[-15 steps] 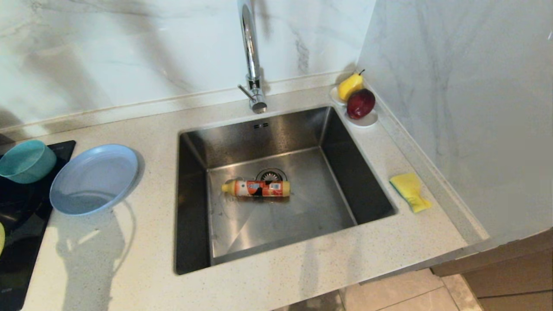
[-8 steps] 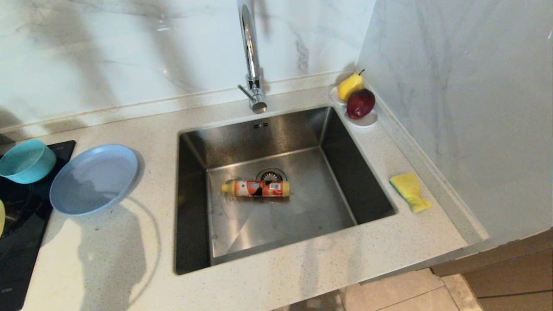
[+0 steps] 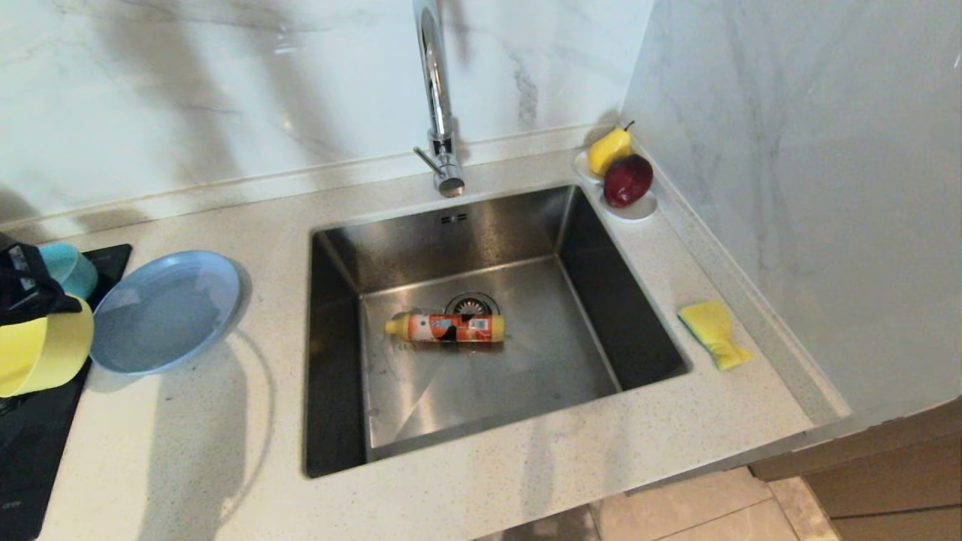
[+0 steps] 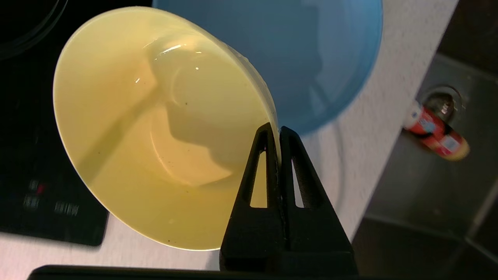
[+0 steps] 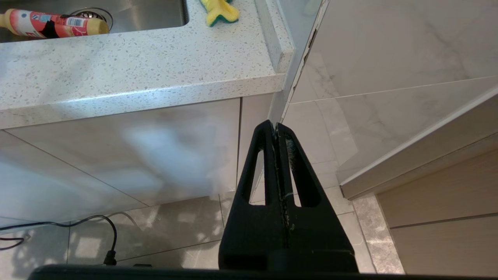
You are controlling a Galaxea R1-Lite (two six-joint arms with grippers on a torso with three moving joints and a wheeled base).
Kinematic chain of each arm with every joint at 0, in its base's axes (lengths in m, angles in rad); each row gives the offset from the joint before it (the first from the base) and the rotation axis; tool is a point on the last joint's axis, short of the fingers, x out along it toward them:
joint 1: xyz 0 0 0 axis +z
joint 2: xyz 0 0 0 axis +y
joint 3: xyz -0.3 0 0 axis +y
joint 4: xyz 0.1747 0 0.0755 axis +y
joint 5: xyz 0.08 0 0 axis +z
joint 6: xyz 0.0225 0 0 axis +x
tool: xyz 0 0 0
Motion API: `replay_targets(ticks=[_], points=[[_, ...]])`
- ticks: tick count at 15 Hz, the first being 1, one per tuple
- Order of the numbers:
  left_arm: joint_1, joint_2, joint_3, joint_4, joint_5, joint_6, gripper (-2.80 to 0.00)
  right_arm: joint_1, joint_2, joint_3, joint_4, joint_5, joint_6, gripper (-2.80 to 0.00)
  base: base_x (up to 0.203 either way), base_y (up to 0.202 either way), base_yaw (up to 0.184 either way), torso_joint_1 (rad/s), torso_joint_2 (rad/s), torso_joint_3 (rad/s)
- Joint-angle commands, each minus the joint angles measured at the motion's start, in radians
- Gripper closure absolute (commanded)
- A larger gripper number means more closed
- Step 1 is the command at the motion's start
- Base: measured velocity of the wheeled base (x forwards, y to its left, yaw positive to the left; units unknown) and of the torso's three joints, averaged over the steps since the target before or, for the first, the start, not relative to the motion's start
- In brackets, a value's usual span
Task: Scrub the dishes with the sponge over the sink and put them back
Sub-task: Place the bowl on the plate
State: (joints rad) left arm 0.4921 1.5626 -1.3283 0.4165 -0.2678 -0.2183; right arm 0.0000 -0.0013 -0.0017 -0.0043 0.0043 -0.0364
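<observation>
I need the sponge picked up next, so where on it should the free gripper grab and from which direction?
Grip the sponge across its narrower width near the middle, coming straight down. It lies flat on the counter right of the sink, with the wall close beside it. The right gripper is shut.

The orange bottle (image 3: 445,328) in the sink (image 3: 601,300) carries a printed label, and the black hob (image 4: 46,198) shows small control marks, but none is legible.

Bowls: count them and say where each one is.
2. The yellow bowl hangs tilted in the left gripper, pinched at its rim above the cooktop. The teal bowl sits behind it, partly hidden.
</observation>
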Motion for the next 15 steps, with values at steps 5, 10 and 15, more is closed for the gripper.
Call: replay_targets(ticks=[5,10,15], points=[[-0.165,0.151,0.001,-0.182,0.14,-0.007,0.0,0.0,0.0,0.0,0.0,0.0,0.0,0.0,0.0,0.0,0.0,0.0,0.0,0.0],[-0.231,0.223,-0.009,-0.308,0.252,0.003,0.0,0.0,0.001,0.0,0.0,0.0,0.0,0.0,0.0,0.0,0.0,0.0,0.0,0.0],[-0.23,0.252,-0.043,-0.302,0.259,0.037,0.0,0.0,0.001,0.0,0.0,0.0,0.0,0.0,0.0,0.0,0.0,0.0,0.0,0.0]])
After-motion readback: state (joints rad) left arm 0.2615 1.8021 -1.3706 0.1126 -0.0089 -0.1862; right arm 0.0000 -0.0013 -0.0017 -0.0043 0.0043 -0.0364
